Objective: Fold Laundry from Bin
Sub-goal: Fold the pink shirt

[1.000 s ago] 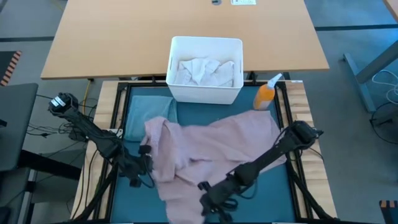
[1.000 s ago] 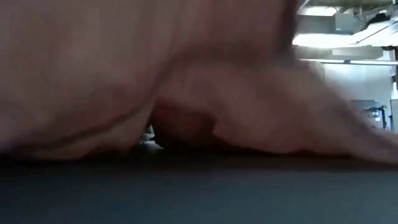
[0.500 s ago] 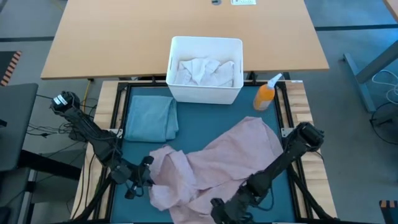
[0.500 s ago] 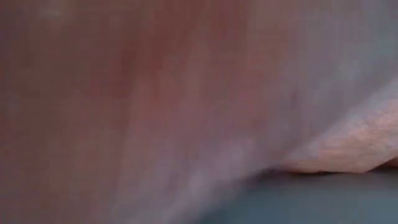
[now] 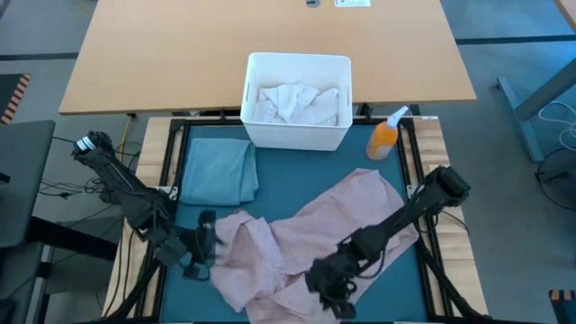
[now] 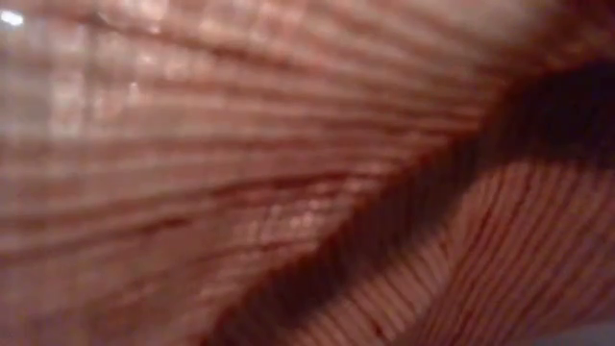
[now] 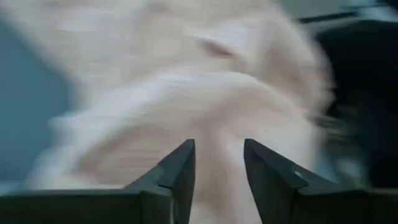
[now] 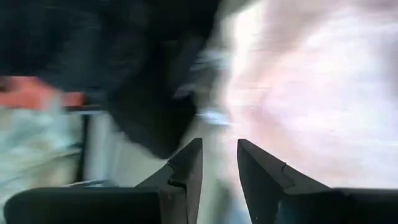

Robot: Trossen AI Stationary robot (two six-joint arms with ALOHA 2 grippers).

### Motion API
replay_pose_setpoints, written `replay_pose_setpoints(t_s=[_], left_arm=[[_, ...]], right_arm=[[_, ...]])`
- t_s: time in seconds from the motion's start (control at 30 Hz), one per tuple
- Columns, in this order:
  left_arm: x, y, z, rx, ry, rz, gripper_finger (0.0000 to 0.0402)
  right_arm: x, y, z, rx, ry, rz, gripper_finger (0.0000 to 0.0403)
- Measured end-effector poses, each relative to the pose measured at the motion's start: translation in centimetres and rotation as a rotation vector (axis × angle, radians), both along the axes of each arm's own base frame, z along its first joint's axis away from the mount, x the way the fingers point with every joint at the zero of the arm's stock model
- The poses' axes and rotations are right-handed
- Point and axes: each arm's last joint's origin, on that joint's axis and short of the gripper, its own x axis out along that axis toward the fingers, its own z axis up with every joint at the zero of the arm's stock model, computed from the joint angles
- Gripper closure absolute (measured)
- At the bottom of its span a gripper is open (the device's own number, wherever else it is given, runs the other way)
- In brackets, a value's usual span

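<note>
Pink shirt (image 5: 306,238) lies crumpled lower centre on mat. Left end effector (image 5: 203,245) & right end effector (image 5: 331,286) both parted, empty. Next: regrip corners, spread flat w/o bunching.

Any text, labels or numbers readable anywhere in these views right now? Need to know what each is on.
None can be read.
White label at the far edge of the wooden table: print too small to read.
Spray bottle: no label readable.
Bin, pink shirt, mat: no print visible.
Low and wrist views: only blurred cloth, no text.
</note>
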Motion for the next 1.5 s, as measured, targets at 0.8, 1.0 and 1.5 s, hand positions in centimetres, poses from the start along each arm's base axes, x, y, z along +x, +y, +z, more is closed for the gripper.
replay_pose_setpoints(t_s=[0.8, 1.0, 1.5], left_arm=[[-0.9, 4.0, -4.9, -0.313, 0.413, 0.632, 0.0248], [-0.4, 3.7, -6.5, -0.429, 0.416, 0.563, 0.0248], [0.8, 5.3, -7.3, -0.416, 0.362, 0.572, 0.0352]], right_arm=[[-6.1, -10.8, 3.3, -0.573, -0.057, -0.211, 0.0280], [-9.6, -14.4, 0.5, -0.670, -0.048, -0.354, 0.0280], [-15.1, -21.3, -4.8, -0.720, 0.500, -0.805, 0.0280]])
